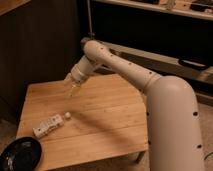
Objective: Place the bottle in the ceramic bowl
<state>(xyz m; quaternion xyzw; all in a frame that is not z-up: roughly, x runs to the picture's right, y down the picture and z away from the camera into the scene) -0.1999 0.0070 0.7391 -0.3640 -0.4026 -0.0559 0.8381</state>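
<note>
White bottle [49, 125] flat, cap pointing right-rear | gripper [75, 89] above table [110, 127], far side, opening unclear

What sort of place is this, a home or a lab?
Probably a lab or office test corner: a plain wooden table with a bottle on it, a black bowl at its near corner, dark shelving behind. The gripper hovers above the table's far side.
</note>
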